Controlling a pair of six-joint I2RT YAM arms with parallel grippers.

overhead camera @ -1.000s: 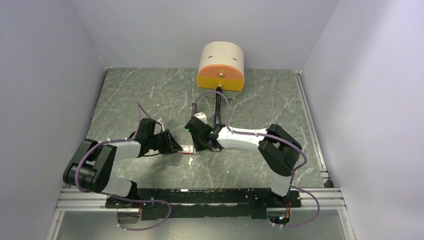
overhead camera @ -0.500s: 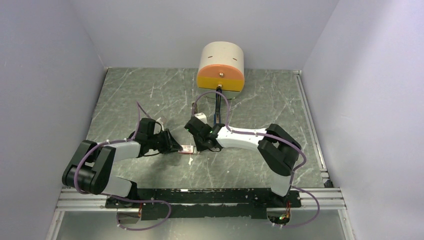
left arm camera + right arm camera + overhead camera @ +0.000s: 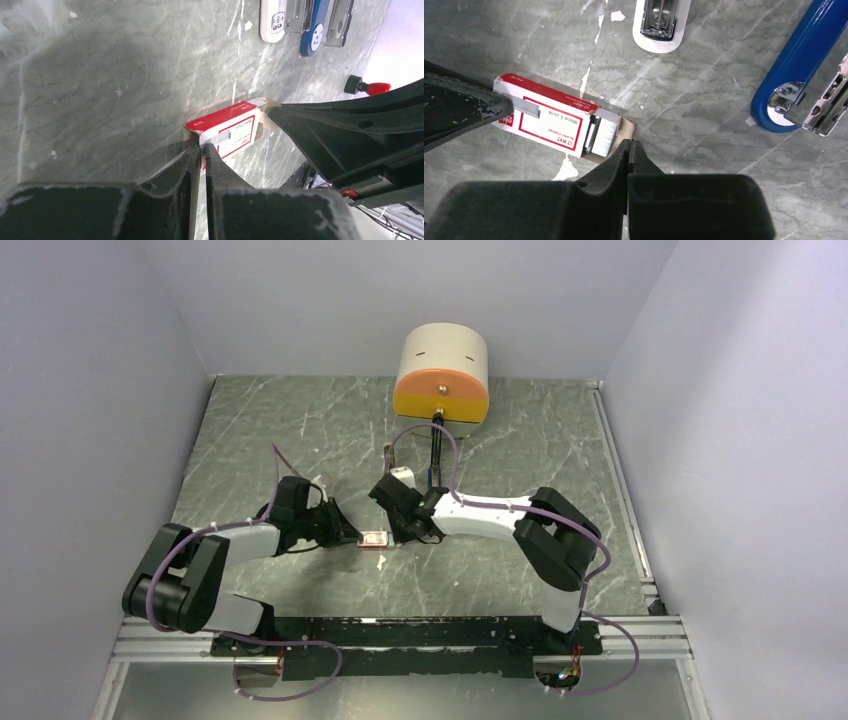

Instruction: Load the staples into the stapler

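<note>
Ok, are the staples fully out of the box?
No, the staples lie in the open end of the box, with only their end showing past its red-and-white sleeve.

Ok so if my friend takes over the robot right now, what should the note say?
The left gripper is steadying one end of the red-and-white box.
The right gripper is shut on the box's end flap.
The box lies on the table, open at that end, with staples showing.
The blue stapler lies open farther off, beside a white stapler.
No strip is picked out yet.
Left: pick out a strip, slide it into the stapler, probably the blue one, and close it.
</note>
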